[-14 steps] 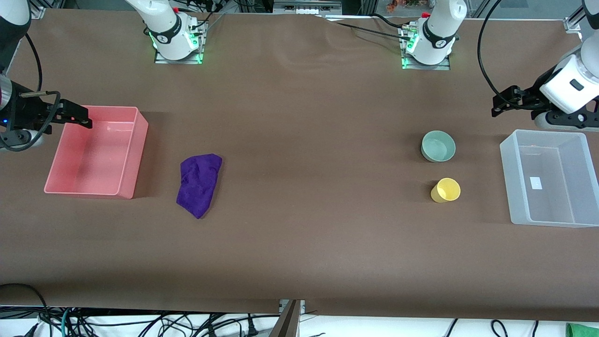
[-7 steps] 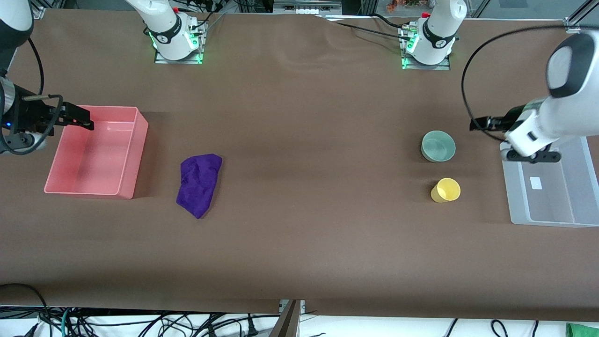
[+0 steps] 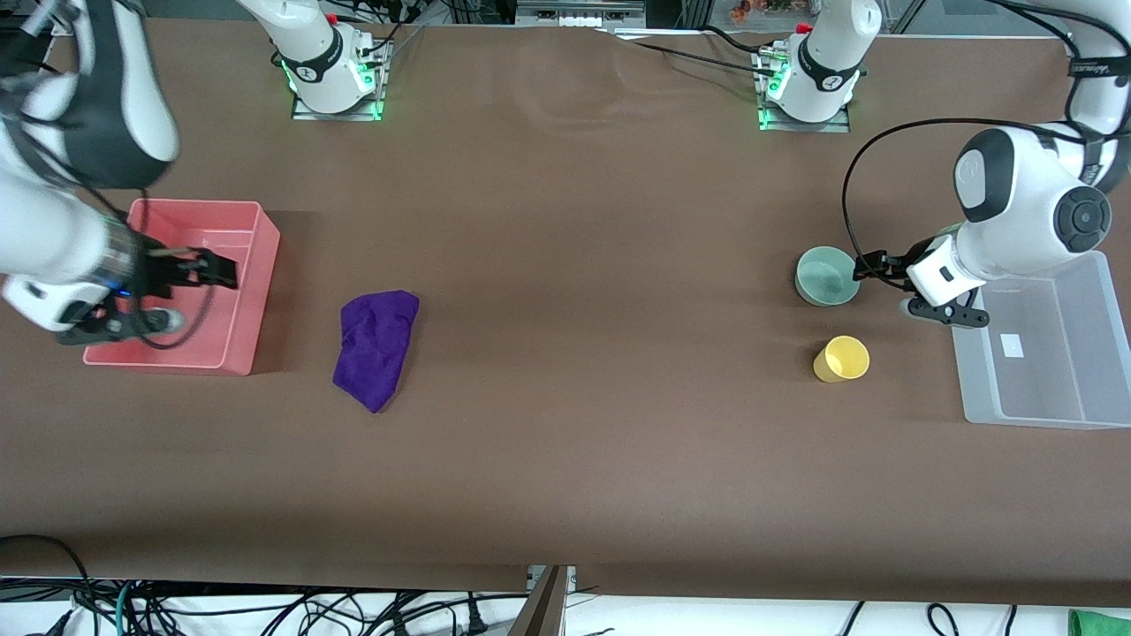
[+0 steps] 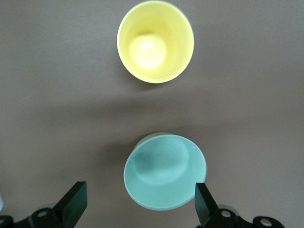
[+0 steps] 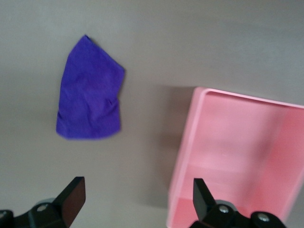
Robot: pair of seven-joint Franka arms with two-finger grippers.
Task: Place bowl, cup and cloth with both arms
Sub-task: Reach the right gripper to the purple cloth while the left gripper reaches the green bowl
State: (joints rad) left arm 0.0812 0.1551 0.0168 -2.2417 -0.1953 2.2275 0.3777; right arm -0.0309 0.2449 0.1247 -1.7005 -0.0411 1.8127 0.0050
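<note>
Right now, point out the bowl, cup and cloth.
bowl (image 3: 828, 276), front view, inside of the bowl.
cup (image 3: 846, 357), front view, its open mouth.
cloth (image 3: 377, 345), front view, middle of the fabric.

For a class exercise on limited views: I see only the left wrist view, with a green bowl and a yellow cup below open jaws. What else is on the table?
Observer: A purple cloth lies toward the right arm's end of the table.
Operator: Any containers?
Observer: A pink bin sits beside the cloth, and a clear bin sits at the left arm's end.
Operator: Where is the other arm?
Observer: The right gripper hangs over the pink bin, jaws open, holding nothing.
</note>
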